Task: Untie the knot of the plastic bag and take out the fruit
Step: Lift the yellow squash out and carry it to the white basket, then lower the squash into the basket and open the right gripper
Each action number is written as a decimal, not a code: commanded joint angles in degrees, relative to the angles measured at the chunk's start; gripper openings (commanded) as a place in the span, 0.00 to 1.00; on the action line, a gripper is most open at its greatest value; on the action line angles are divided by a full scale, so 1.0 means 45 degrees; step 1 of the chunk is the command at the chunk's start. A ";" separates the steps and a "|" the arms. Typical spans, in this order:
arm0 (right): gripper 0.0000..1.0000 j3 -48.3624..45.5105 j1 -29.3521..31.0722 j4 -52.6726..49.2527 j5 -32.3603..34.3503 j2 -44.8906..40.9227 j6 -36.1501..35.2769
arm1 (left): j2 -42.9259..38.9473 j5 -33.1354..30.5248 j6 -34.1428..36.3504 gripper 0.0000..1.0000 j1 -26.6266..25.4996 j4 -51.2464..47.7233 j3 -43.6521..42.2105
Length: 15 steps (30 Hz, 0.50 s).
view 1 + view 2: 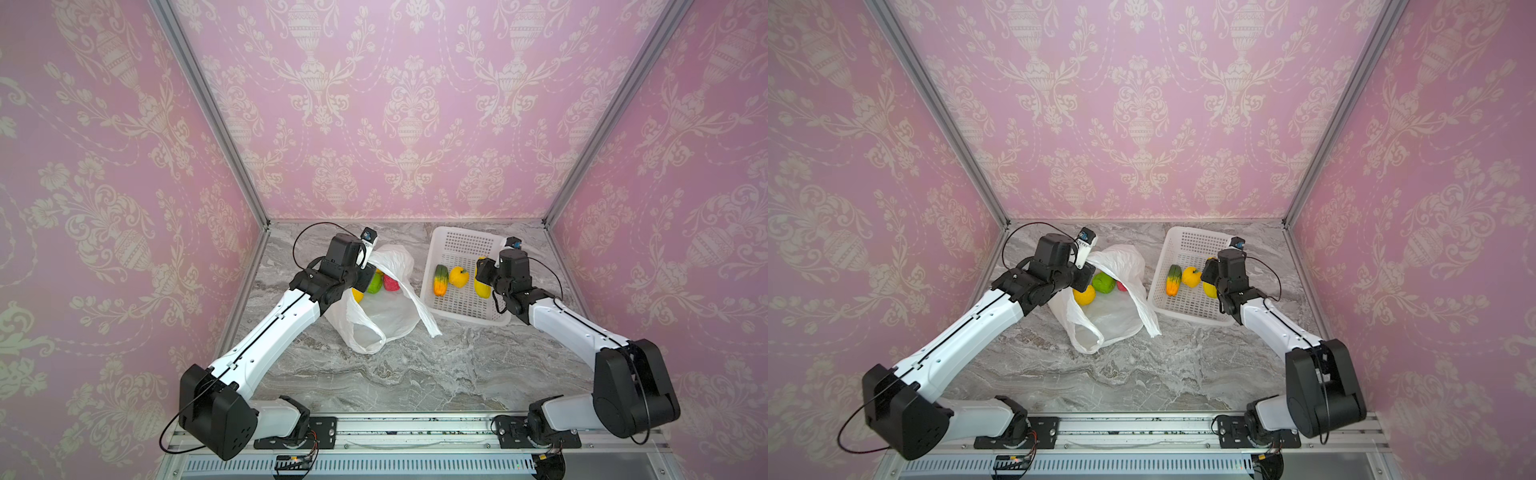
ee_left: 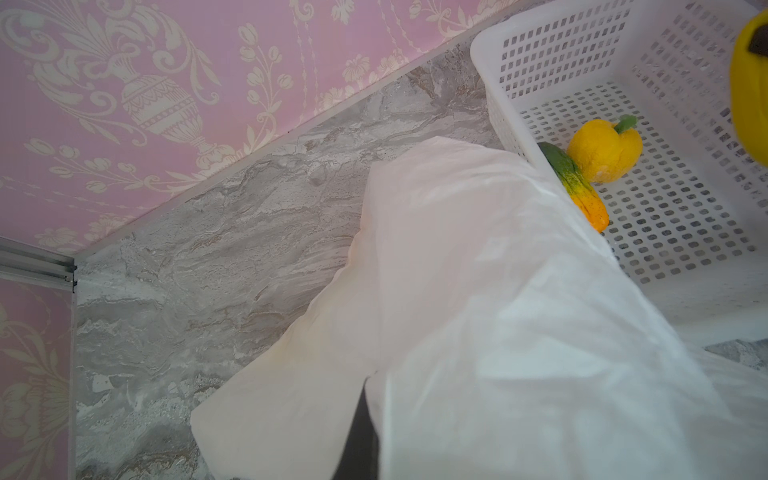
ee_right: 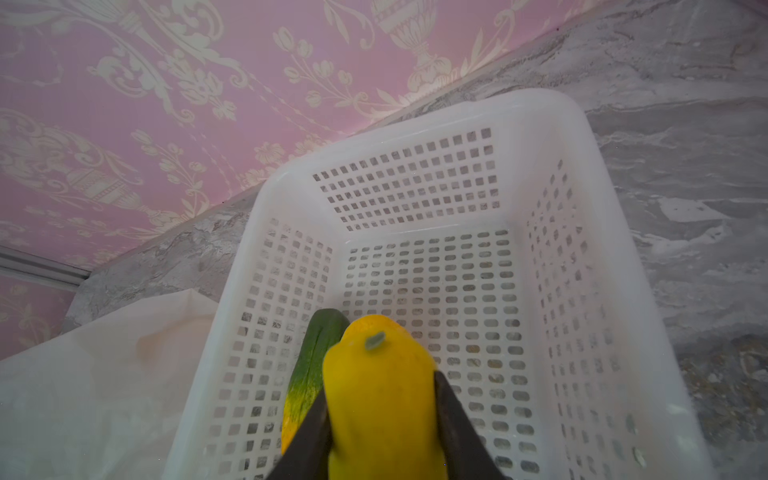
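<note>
**Bag open, seven fruits in sight**

The plastic bag [image 1: 386, 316] lies on the table [image 1: 415, 374], its mouth open and its two handle loops [image 1: 368, 332] apart. The left gripper [image 1: 366, 275] is closed tight on the bag's upper edge and holds it up. Four fruits show inside: one green fruit [image 1: 1104, 282], two yellow-orange fruits [image 1: 1084, 295] and one pink-red fruit [image 1: 390, 282].

The right gripper [image 3: 382, 407] is partly closed around one long yellow fruit [image 3: 374, 374], held over the white basket [image 3: 415, 120]. Two pieces lie in the basket, touching: a green-to-orange piece [image 1: 440, 279] and a yellow pepper [image 1: 459, 277].
</note>
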 commanded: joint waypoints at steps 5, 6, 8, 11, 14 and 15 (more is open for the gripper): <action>0.26 0.1803 -0.0887 -0.1245 -0.2418 0.2786 0.1587 | -0.0200 -0.0013 -0.0055 0.00 0.0031 -0.0069 -0.0009; 0.27 0.1908 -0.0915 -0.1270 -0.2446 0.3017 0.1639 | -0.0206 -0.0052 -0.0039 0.00 0.0035 -0.0079 -0.0028; 0.33 0.2081 -0.0991 -0.1356 -0.2352 0.3398 0.1706 | -0.0223 -0.0086 -0.0030 0.00 0.0032 -0.0057 -0.0048; 0.41 0.2292 -0.1066 -0.1485 -0.2356 0.3817 0.1837 | -0.0186 -0.0074 -0.0029 0.00 0.0030 -0.0058 -0.0048; 0.46 0.2504 -0.1073 -0.1596 -0.2408 0.4040 0.1800 | -0.0155 -0.0034 -0.0029 0.00 0.0035 -0.0070 -0.0029; 0.48 0.2502 -0.1080 -0.1615 -0.2372 0.4061 0.1789 | -0.0157 -0.0023 -0.0049 0.00 0.0034 -0.0077 -0.0029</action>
